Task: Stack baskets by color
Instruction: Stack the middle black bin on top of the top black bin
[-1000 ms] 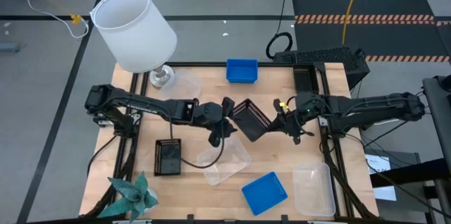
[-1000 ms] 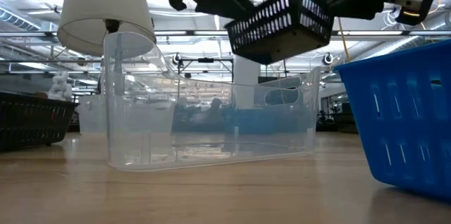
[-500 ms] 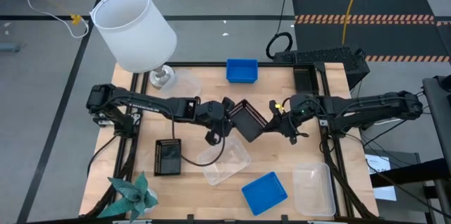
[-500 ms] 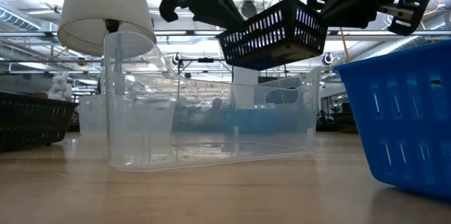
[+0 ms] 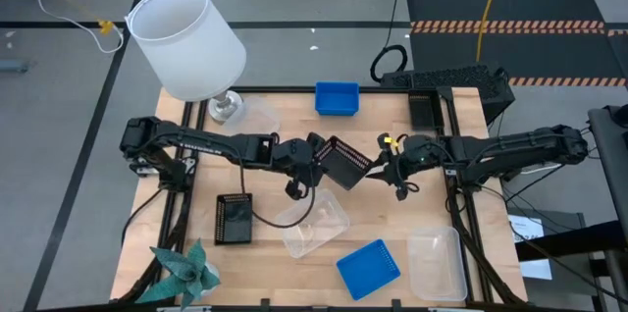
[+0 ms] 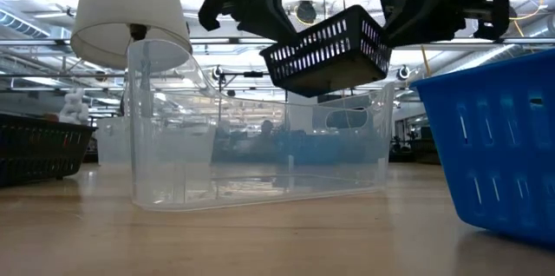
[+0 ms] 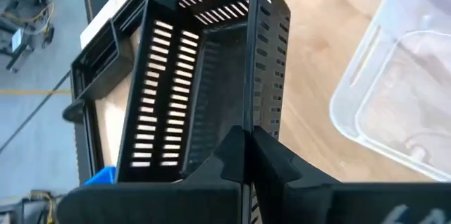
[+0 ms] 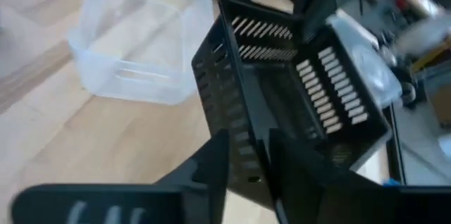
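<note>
Holding the black basket (image 5: 343, 162) aloft over the middle of the table (image 5: 461, 214), we have it pinched at one wall by the left gripper (image 5: 312, 155), whose jaws are clamped tight on that thin slotted rim. The right gripper (image 5: 390, 165) sits at the opposite wall with a slim gap between its jaws around the rim; whether it has any grip there, we cannot tell.

We judge the risk plain: the basket is tilted and hangs mostly from one edge. If the right jaws let go fully, it could swing or twist in the left pinch, slip out, and drop onto the clear basket (image 5: 312, 226) just beneath and nearer us. The rim is thin, stiff plastic, so a narrow pinch has little to bite.

The held basket is a shallow rectangle with rows of slots in every wall and a solid floor, light and rigid by the look of it. Its likely mate, a second black basket (image 5: 234, 217), lies flat to the left of the held one and nearer us. The clear one is smooth, glossy and see-through with rounded corners; another clear one (image 5: 437, 263) lies farther right. One blue basket (image 5: 368, 268) is beyond the clear one toward us, another blue one (image 5: 337, 97) at the far edge. A white lampshade (image 5: 186, 42) stands far left.
</note>
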Controlling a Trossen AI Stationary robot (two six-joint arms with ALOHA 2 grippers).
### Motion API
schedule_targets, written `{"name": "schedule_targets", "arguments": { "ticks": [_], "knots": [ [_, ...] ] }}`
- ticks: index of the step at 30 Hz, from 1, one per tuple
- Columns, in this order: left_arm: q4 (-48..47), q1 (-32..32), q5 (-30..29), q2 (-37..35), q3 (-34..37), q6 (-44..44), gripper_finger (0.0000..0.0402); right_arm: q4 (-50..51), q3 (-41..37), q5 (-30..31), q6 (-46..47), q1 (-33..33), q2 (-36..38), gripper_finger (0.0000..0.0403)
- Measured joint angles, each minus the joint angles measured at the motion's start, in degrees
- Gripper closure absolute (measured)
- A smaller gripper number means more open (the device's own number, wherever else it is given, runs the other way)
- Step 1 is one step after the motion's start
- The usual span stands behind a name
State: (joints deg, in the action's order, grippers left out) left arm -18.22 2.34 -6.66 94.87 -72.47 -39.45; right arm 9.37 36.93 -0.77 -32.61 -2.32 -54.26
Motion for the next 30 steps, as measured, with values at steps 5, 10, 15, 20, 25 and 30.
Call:
{"name": "schedule_targets", "arguments": {
  "ticks": [5, 10, 15, 20, 25, 30],
  "knots": [
    [-2.27, -1.45, -2.35, 0.00, 0.00, 1.51, 0.0394, -0.37, 1.19, 9.79, 4.85, -3.12, 0.00, 0.0251],
    [-3.10, -2.18, -3.08, -0.02, 0.00, 2.72, 0.0390, 1.33, 5.49, 12.82, 12.41, -4.99, -1.75, 0.0223],
    [-2.95, -1.91, -3.08, -0.02, 0.00, 1.97, 0.0394, 9.76, 12.94, 15.29, 16.87, -6.07, -9.45, 0.0219],
    [-3.46, -1.63, -3.42, -0.02, 0.00, 1.56, 0.0390, 14.20, 20.06, 17.35, 15.09, -7.78, -18.50, 0.0235],
    [-5.51, -0.74, -4.46, 0.37, 0.00, -0.74, 0.0390, 15.44, 23.73, 17.49, 11.19, -8.37, -24.56, 0.0253],
    [-5.73, 0.06, -4.62, 0.44, 0.00, -2.49, 0.0393, 16.75, 24.88, 17.48, 7.71, -8.35, -27.17, 0.0281]
  ]
}}
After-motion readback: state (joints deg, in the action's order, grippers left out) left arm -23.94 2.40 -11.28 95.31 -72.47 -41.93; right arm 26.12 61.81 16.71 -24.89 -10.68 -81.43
